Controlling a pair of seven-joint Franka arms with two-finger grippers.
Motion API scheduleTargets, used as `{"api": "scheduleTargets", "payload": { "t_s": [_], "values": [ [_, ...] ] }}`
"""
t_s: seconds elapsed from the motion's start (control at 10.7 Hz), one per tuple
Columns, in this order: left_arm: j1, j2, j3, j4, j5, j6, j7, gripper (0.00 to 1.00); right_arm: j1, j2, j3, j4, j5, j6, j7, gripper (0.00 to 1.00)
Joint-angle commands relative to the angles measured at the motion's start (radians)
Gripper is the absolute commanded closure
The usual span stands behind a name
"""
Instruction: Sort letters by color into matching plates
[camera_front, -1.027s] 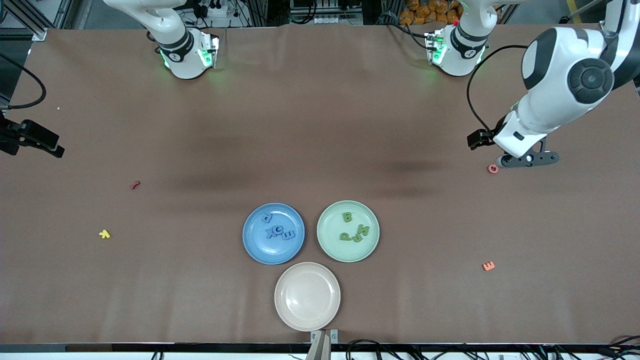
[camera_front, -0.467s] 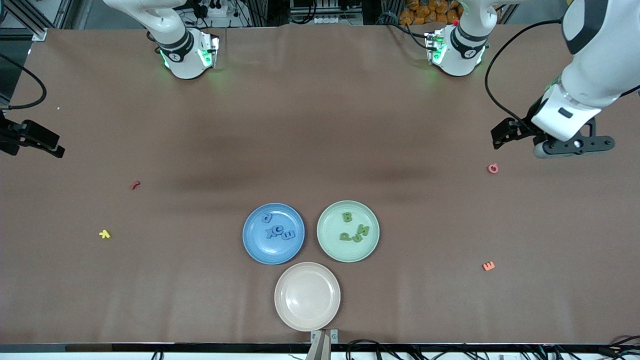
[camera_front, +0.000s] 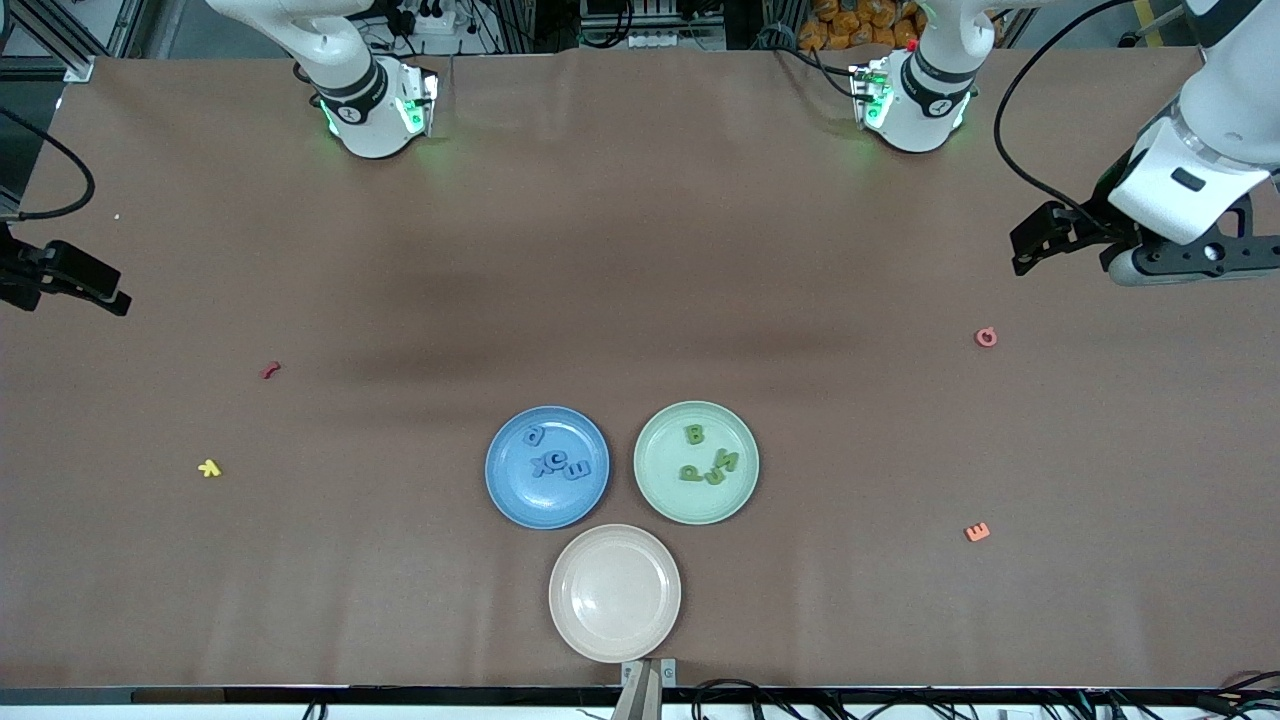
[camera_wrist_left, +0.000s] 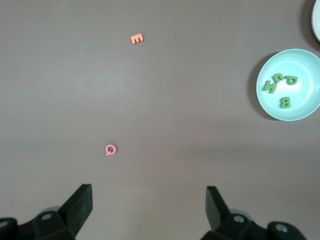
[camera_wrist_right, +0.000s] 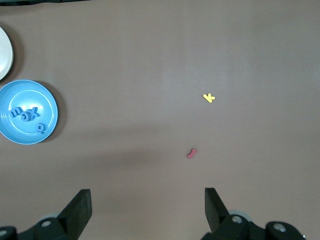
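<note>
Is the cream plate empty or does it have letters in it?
Empty. The cream plate shows only its bare inside, while the blue plate and green plate each hold four letters.

The blue plate holds four blue letters lying flat near its middle, and just beside it — toward the left arm's end of the table — the pale green plate holds four green letters, likewise flat.

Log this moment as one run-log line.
blue letters: in blue plate | green letters: in green plate | left tool: open, empty, above table near pink Q | right tool: open, empty, waiting
</note>
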Motion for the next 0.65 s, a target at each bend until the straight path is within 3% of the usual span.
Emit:
{"api": "scheduleTargets", "payload": {
  "t_s": [0.0, 0.56],
  "values": [
    [0.01, 0.006, 0.0, 0.032, -0.026, -0.037, 0.038, 0.0, -0.002, -0.003, 0.006, 0.0, -0.009, 0.0, 0.003, 0.0],
    [0.002, 0.001, -0.013, 0.043, -0.016, -0.051, 0.038, 0.0, -0.005, -0.003, 0.006, 0.0, -0.009, 0.005, 0.001, 0.0]
  ]
}}
